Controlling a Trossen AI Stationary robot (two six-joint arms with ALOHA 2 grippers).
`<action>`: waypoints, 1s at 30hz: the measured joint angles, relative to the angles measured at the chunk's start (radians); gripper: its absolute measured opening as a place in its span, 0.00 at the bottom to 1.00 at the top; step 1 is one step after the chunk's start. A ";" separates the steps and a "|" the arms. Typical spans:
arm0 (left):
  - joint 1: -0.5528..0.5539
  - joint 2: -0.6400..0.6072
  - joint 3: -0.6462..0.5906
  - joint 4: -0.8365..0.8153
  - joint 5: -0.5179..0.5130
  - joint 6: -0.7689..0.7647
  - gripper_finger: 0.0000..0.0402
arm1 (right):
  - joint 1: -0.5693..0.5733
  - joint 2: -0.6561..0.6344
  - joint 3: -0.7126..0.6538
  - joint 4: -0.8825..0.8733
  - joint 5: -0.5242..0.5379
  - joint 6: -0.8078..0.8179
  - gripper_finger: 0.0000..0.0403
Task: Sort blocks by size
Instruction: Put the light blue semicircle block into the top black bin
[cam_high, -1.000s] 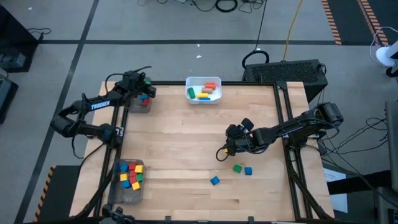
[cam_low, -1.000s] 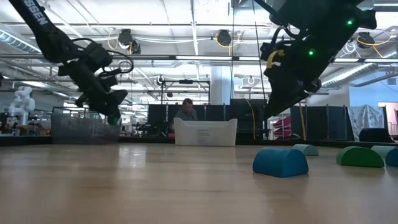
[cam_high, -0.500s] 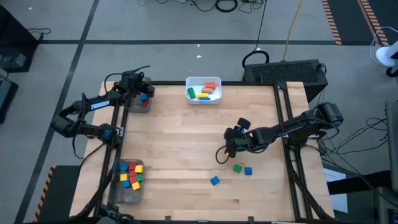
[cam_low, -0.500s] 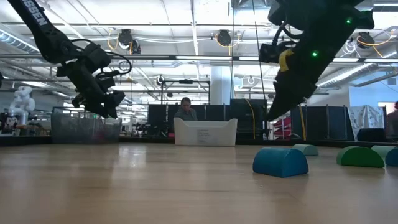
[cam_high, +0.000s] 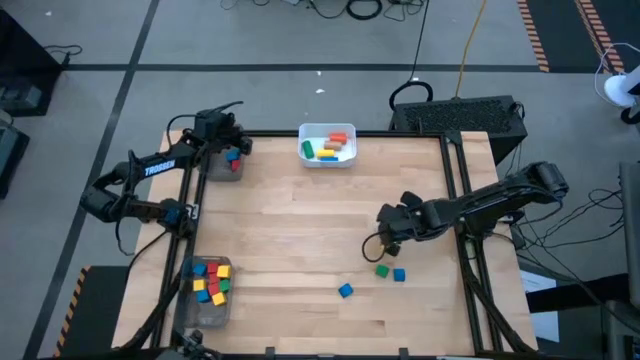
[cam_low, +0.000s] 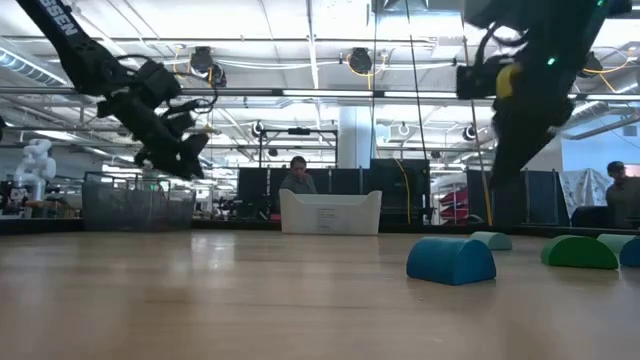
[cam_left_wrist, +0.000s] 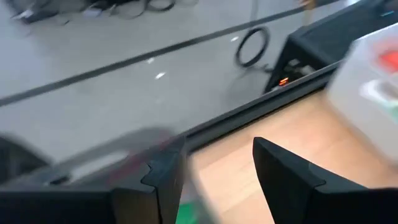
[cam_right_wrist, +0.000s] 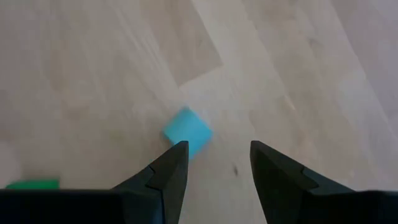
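Observation:
Several small blocks lie loose on the table at the near right, among them a green one (cam_high: 381, 270), a blue one (cam_high: 399, 274) and another blue one (cam_high: 345, 290). My right gripper (cam_high: 384, 243) hovers above them, open and pointing down; in its wrist view (cam_right_wrist: 219, 149) a blue block (cam_right_wrist: 188, 132) lies just beyond the fingertips and a green one (cam_right_wrist: 30, 184) off to one side. My left gripper (cam_high: 237, 148) hangs open and empty (cam_left_wrist: 217, 149) over the clear tray (cam_high: 222, 170) at the far left, which holds red and blue blocks.
A white bin (cam_high: 305, 157) with longer coloured pieces stands at the far edge. A second clear tray (cam_high: 188, 300) with several small cubes sits at the near left. The middle of the wooden table is bare. People show in the room behind.
My right gripper has moved toward the table's right edge and turned at the wrist, now pointing more steeply down above the loose blocks; its fingers stay apart. My left gripper has tipped up a little over the far-left tray.

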 joint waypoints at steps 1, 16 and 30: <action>-0.007 -0.007 0.005 0.004 0.021 0.000 0.47 | 0.000 -0.022 0.000 -0.031 -0.013 0.000 0.39; -0.210 -0.130 0.035 0.003 0.105 0.028 0.47 | 0.006 -0.061 0.000 -0.482 -0.199 -0.510 0.39; -0.328 -0.134 0.036 0.067 0.103 0.079 0.47 | 0.006 -0.057 -0.019 -0.455 -0.262 -0.593 0.62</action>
